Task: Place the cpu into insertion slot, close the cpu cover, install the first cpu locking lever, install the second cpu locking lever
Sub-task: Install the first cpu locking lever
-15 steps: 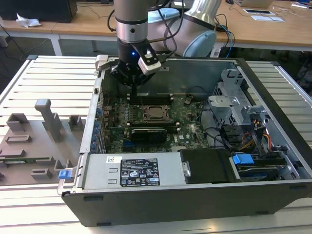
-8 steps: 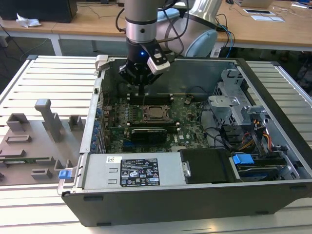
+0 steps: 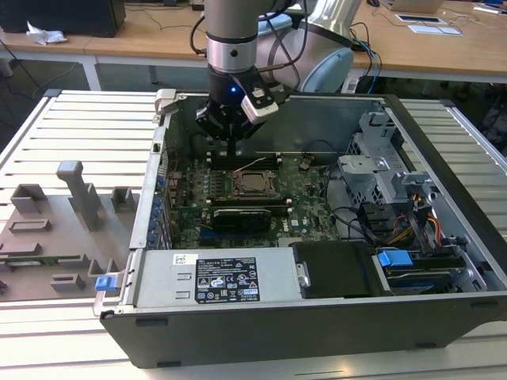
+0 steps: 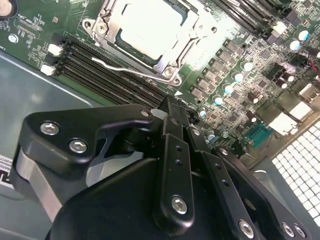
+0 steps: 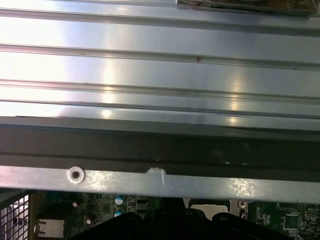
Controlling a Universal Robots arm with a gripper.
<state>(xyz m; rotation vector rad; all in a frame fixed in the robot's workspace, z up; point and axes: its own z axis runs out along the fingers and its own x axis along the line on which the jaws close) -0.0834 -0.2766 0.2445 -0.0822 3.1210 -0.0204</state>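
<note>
Slatted metal desk (image 3: 79, 127), open computer case (image 3: 444, 142): the cpu (image 4: 150, 25) sits in the insertion slot (image 4: 111, 46) on the green circuit board (image 4: 240, 50), with the cpu cover (image 4: 182, 45) lying flat around it. A thin wire lever (image 4: 120, 66) juts across the black memory slots (image 4: 100, 75). Above those slots, near the socket, the arm's fingers (image 4: 172, 125) are pressed together, holding nothing.

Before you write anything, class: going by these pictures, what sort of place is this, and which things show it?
Probably a robotics lab or test workshop. A robot's gripper hangs inside an open computer case that sits on a ribbed metal table, with wooden desks carrying cables behind.
</note>
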